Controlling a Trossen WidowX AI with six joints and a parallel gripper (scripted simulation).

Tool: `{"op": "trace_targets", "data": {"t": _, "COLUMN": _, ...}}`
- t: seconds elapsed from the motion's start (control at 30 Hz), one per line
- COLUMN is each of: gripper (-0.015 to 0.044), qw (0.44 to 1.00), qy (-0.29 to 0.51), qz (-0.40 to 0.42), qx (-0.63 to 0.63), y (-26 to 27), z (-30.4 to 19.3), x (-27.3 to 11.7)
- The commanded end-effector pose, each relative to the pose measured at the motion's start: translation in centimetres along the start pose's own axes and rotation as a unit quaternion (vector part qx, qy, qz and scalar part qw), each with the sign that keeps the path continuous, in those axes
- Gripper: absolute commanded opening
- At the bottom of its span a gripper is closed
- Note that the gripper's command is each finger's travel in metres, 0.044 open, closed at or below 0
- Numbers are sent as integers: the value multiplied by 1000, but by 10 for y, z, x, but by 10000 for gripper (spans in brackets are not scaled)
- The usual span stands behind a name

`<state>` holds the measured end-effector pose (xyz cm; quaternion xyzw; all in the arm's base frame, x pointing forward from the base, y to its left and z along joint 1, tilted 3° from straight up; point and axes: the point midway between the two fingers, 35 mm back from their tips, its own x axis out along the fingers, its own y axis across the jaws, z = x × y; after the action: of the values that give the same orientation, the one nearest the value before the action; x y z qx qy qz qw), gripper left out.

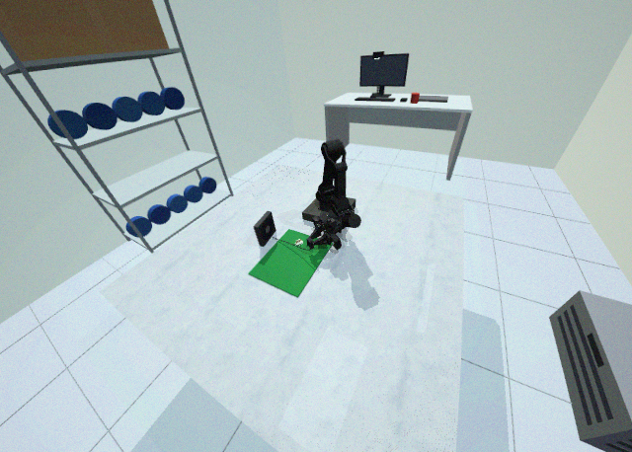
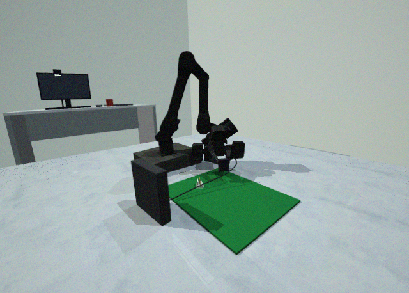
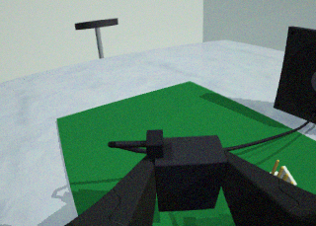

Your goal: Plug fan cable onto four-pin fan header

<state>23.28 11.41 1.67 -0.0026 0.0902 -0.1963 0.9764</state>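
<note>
My gripper (image 3: 188, 161) is shut on the black plug (image 3: 189, 198) of the fan's cable and holds it above the green board (image 1: 285, 268) (image 2: 250, 210) (image 3: 123, 122). The plug also shows below the fingers in the exterior view (image 2: 223, 165). The white fan header (image 1: 298, 242) (image 2: 200, 187) (image 3: 287, 176) with its thin pins stands on the board, to the right of the plug in the wrist view, apart from it. The cable (image 2: 195, 188) (image 3: 269, 138) runs from the plug over the board to the black fan (image 1: 265, 228) (image 2: 148, 190) (image 3: 298, 73). The plug's underside is hidden.
The fan stands upright at the board's edge near the header. The arm's base block (image 1: 312, 211) (image 2: 148, 156) is behind the board. A shelf rack (image 1: 153, 185), a desk (image 1: 398, 112) (image 2: 85, 121) and a grey cabinet (image 1: 596, 365) stand farther off.
</note>
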Motion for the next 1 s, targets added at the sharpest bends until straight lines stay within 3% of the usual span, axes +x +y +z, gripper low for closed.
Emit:
{"op": "trace_targets", "data": {"t": 0.0, "gripper": 0, "qw": 1000, "qy": 1, "qz": 1, "qx": -3, "y": 0, "z": -4, "x": 1}}
{"op": "trace_targets", "data": {"t": 0.97, "gripper": 0, "qw": 1000, "qy": 1, "qz": 1, "qx": -3, "y": -1, "z": -28, "x": 5}}
